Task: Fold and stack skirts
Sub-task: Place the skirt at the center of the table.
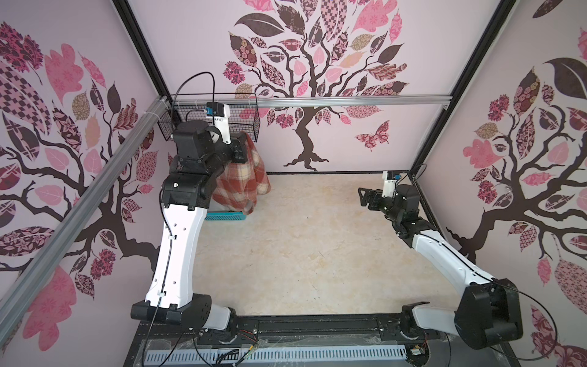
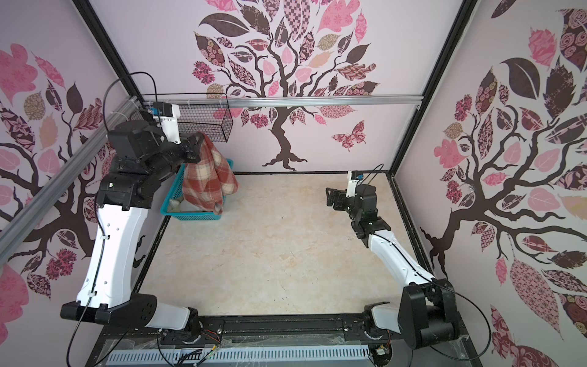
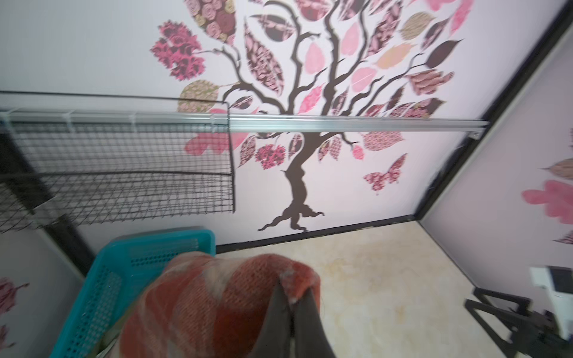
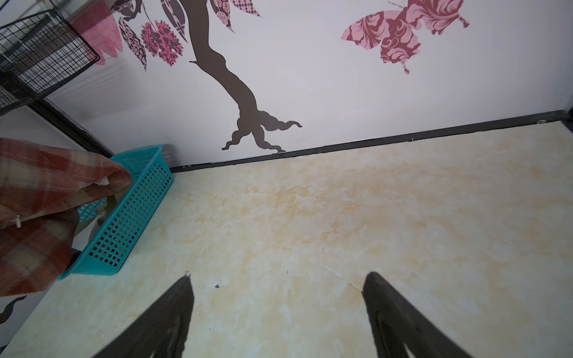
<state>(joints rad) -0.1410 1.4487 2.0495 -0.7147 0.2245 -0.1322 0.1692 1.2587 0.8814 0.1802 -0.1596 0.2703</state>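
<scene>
The rust-red and cream plaid skirt (image 1: 244, 184) (image 2: 206, 178) hangs bunched in the air over the turquoise basket (image 1: 225, 217) (image 2: 190, 216) at the back left. My left gripper (image 1: 240, 148) (image 3: 293, 288) is shut on its top fold. In the right wrist view the plaid skirt (image 4: 40, 186) droops over the basket (image 4: 130, 217), and a strip of olive-green cloth (image 4: 109, 203) shows inside; most of that skirt is hidden. My right gripper (image 1: 362, 197) (image 4: 279, 275) stands open and empty above the table's right side, well away from the skirts.
A black wire basket (image 1: 244, 117) (image 2: 206, 122) hangs from the aluminium rail (image 1: 349, 101) on the back wall, just above and behind my left wrist. Patterned walls close in the table (image 1: 301, 248) on three sides.
</scene>
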